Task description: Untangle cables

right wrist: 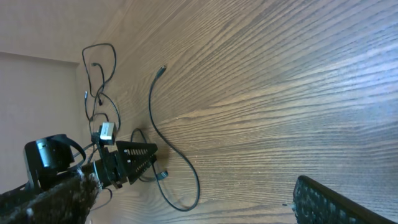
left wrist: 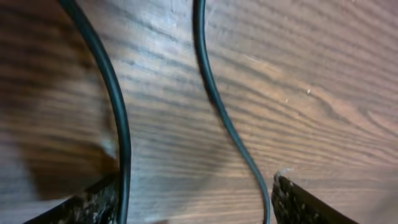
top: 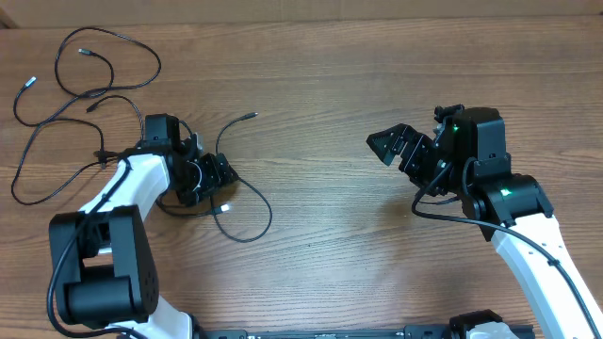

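Left jaws apart, straddling two strands of the cables (left wrist: 119, 130) on the desk (top: 377, 264), right jaws apart, empty, well clear; grasp step, likely next: close on one strand only.

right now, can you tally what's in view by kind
arms: 2 (left arm, right arm)
end effectors: 2 (left end effector, right end effector)
cable tangle: 1, strand count unclear
table: 1
total: 6
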You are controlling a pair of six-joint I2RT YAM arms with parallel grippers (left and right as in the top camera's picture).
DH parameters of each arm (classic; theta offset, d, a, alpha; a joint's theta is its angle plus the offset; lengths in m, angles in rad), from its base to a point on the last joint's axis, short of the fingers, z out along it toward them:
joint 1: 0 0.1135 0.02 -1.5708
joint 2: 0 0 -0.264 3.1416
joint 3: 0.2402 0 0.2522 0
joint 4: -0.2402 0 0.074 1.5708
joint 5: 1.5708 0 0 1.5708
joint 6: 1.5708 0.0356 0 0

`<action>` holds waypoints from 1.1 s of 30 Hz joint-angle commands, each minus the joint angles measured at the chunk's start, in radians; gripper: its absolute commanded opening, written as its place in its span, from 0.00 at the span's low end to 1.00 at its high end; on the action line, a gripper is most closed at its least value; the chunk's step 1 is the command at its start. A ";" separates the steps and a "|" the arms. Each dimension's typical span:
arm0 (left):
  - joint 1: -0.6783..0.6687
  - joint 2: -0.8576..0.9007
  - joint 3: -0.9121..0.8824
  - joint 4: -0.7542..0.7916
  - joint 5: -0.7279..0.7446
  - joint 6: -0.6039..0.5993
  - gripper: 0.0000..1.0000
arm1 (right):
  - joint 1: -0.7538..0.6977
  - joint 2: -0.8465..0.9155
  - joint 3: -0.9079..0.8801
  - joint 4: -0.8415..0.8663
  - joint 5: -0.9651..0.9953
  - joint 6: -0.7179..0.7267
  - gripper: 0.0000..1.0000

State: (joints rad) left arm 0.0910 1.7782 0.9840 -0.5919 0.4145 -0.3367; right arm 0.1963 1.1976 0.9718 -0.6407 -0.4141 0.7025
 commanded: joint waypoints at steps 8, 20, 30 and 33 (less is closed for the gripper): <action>0.000 0.146 -0.021 0.159 0.183 0.023 0.74 | -0.002 -0.011 0.003 0.002 0.006 -0.005 1.00; -0.043 0.146 -0.021 0.220 -0.031 -0.041 0.68 | -0.002 -0.011 0.003 0.002 0.006 -0.005 1.00; -0.151 0.146 -0.021 0.262 -0.319 -0.203 0.66 | -0.002 -0.011 0.003 0.003 0.006 -0.004 1.00; -0.163 0.146 -0.021 0.262 -0.394 -0.203 0.62 | -0.002 -0.011 0.003 0.002 0.006 -0.004 1.00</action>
State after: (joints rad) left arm -0.0692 1.8511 1.0149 -0.2974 0.2630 -0.4988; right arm 0.1963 1.1976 0.9718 -0.6415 -0.4141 0.7029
